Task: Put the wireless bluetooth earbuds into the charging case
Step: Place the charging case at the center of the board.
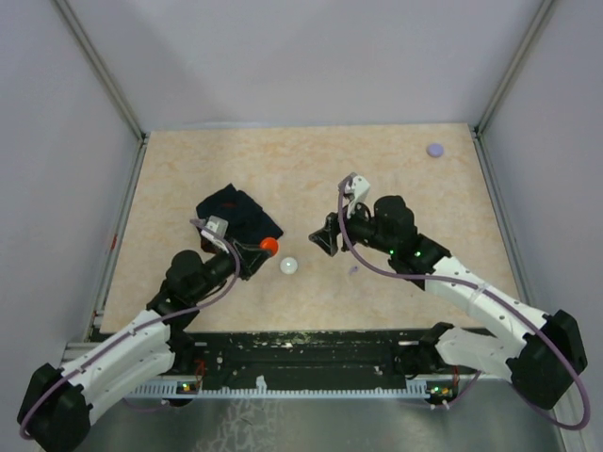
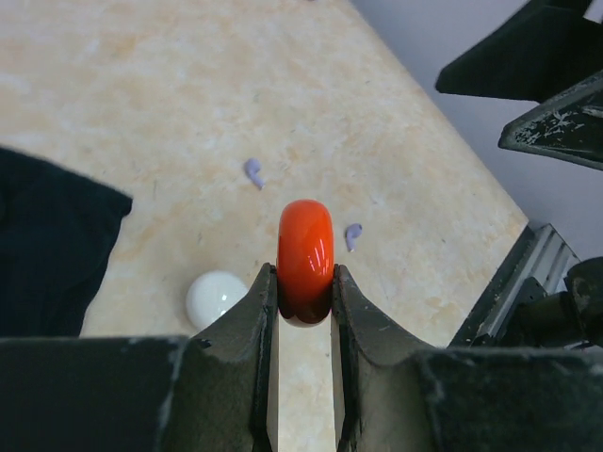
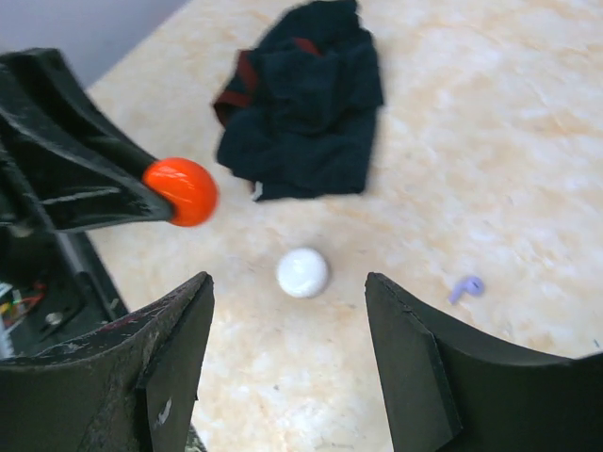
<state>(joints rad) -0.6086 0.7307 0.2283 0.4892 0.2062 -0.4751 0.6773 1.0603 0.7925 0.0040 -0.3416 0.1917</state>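
Left gripper [image 2: 303,279] — tight around red disc [image 2: 305,243]

A crumpled dark cloth [image 1: 247,212], red showing in its folds, lies left of centre on the beige, marble-patterned surface [image 1: 311,169], enclosed by pale walls [image 1: 311,56] and metal corner posts [image 1: 99,66].

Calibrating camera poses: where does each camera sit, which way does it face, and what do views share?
Top external: above and behind the bases, looking down on the table; both arms show.
Left wrist: on the left arm, looking along the left end effector, shut on the red disc, toward the right arm.
Right wrist: on the right arm, looking down through the open right end effector toward the left one.
Shared: both wrist views show the red disc, white disc, cloth and an earbud.
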